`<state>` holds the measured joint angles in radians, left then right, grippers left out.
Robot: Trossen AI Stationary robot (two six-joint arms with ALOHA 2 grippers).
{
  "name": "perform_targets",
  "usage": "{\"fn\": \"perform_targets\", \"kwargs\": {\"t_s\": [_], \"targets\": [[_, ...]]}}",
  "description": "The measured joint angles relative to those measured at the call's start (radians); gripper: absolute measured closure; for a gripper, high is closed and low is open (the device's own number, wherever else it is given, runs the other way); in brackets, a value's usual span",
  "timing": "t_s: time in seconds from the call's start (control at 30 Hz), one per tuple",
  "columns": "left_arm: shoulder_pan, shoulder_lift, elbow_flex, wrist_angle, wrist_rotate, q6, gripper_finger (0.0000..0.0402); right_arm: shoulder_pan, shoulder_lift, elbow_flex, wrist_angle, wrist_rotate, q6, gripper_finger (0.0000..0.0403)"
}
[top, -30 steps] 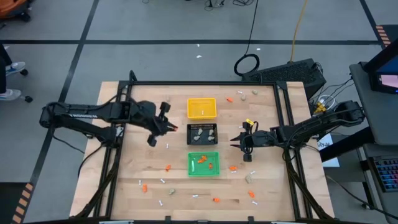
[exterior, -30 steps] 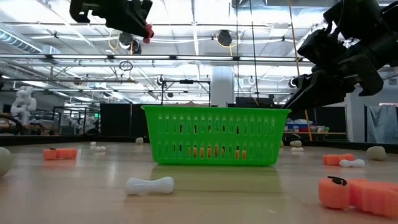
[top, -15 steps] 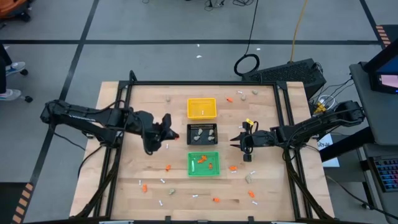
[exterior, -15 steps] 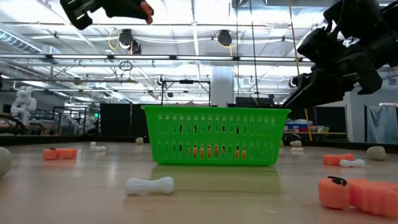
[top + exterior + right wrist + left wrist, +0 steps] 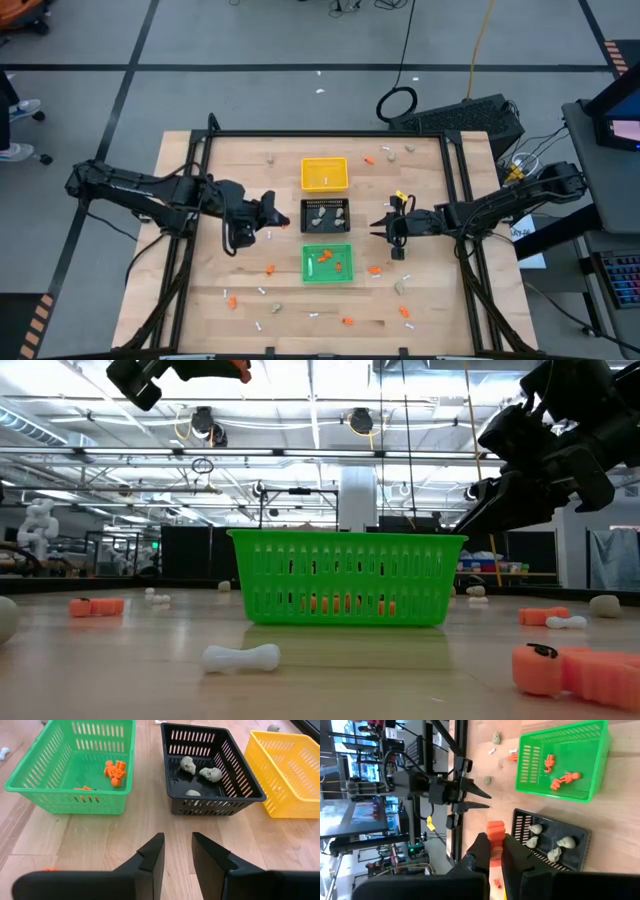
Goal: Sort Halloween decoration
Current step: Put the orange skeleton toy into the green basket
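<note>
The left gripper (image 5: 492,851) is clenched on an orange piece (image 5: 495,837), which stands pinched between its two fingers. In the high view this gripper (image 5: 272,212) hangs above the table (image 5: 230,270), just left of the black tray (image 5: 326,215) and well clear of the wood.

The right gripper (image 5: 176,851) holds nothing; its fingers stand slightly parted with bare table between them. In the high view it (image 5: 376,228) sits to the right of the black tray and the green tray (image 5: 327,263).

Tray row, far to near, at the table centre:
- Yellow tray (image 5: 325,173), farthest.
- Black tray, middle, holding beige-grey skull lumps (image 5: 200,770).
- Green tray, nearest, holding orange bits (image 5: 115,771).

Loose decoration pieces remain scattered on the table:
- Orange bits near the green tray's right side (image 5: 375,269), along the near edge (image 5: 347,321) and at the far right (image 5: 368,160).
- White sticks near the near-left area (image 5: 262,291).
- Beige-grey lumps at the far left (image 5: 269,158) and right of the green tray (image 5: 400,287).

In the low view a white stick (image 5: 241,657) lies in front of the green tray (image 5: 345,577).
</note>
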<state>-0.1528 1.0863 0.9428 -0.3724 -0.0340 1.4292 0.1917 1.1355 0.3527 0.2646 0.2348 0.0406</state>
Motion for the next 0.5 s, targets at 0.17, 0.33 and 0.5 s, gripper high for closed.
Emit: {"fn": "perform_targets", "kwargs": {"t_s": [0.17, 0.33, 0.5], "targets": [[0.0, 0.0, 0.0, 0.0, 0.003, -0.006, 0.0385, 0.0, 0.0, 0.0, 0.0, 0.0, 0.0, 0.0316], [0.0, 0.0, 0.0, -0.001, 0.003, -0.009, 0.0385, 0.0, 0.0, 0.0, 0.0, 0.0, 0.0, 0.0316], [0.0, 0.0, 0.0, -0.001, 0.004, -0.058, 0.0385, 0.0, 0.0, 0.0, 0.0, 0.0, 0.0, 0.0316]]}}
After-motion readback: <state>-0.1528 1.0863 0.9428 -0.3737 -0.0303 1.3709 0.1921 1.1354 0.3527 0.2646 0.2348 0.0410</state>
